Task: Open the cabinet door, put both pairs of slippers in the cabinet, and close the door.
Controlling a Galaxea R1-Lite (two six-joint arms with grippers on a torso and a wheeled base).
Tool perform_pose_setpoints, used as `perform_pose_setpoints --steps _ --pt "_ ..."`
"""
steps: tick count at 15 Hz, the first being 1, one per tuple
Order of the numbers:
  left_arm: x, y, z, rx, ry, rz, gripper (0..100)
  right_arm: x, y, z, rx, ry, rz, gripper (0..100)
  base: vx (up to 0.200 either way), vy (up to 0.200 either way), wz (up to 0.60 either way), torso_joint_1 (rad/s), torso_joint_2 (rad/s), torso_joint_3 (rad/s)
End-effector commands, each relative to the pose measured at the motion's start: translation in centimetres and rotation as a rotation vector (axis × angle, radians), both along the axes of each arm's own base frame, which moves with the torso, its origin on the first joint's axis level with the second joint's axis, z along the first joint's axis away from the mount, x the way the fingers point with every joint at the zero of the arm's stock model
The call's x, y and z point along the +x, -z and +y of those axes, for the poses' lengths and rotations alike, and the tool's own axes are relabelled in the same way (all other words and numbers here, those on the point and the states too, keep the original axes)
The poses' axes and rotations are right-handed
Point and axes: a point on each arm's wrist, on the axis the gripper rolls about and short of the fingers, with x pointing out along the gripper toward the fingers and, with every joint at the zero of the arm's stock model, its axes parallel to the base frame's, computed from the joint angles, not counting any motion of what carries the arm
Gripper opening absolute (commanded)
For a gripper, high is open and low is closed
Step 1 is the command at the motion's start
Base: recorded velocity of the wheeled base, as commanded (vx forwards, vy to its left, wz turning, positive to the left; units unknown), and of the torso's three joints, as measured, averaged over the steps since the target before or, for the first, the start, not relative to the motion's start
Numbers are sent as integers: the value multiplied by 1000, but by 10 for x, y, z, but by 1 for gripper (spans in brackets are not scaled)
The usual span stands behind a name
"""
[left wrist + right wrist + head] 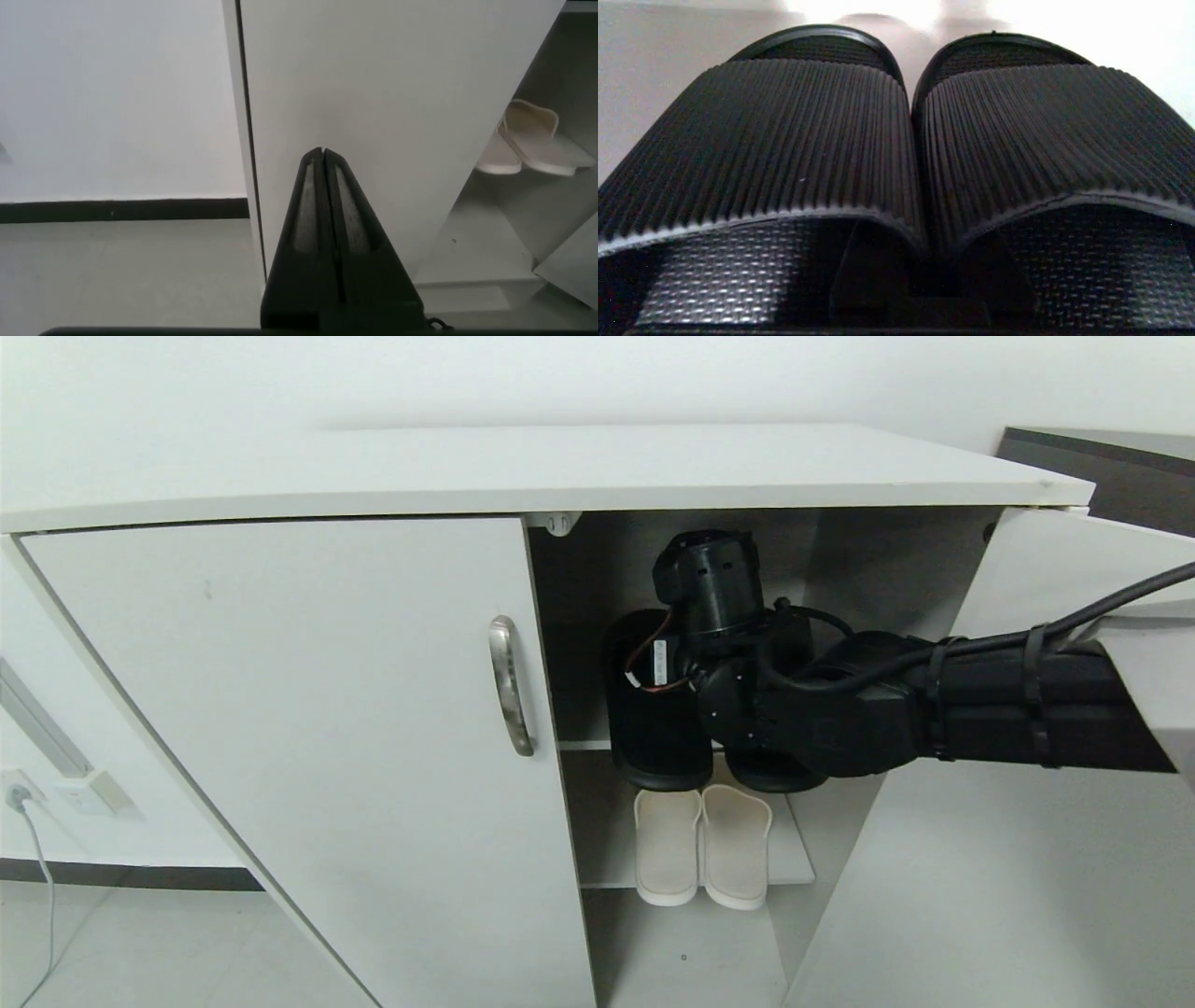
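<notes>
Just above the upper shelf (579, 745) of the cabinet (560, 467), with their near ends past its front edge, the black slippers (653, 728) are pinched together at their inner edges by your right gripper (929, 280), one finger under each strap, the arm passing in beside the open right door (1027, 859). The white slippers (702, 845) sit side by side on the lower shelf (794, 868), just below the black pair. Your left gripper (322, 159), fingers pressed together on nothing, hangs low in front of the closed left door (280, 709).
</notes>
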Motion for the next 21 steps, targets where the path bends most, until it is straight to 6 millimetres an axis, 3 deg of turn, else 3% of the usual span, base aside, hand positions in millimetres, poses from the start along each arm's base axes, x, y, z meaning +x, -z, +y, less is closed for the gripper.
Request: perform_pose_setpoints --steps 1,6,17,18,21 --pt "0 0 0 -1 0 1 0 15 8 1 -15 19 1 0 0 0 0 0 0 0" --pt "0 0 0 -3 -2 1 0 29 9 -2 -14 43 0 0 0 0 0 0 0 0" --pt "0 0 0 -3 -2 1 0 34 17 -3 -24 52 13 0 0 0 0 0 0 0" --pt "0 0 0 -3 -2 1 0 34 17 -3 -25 52 14 100 0 0 0 0 0 0" --pt "0 0 0 -3 -2 1 0 32 20 -3 -38 50 26 100 0 0 0 0 0 0"
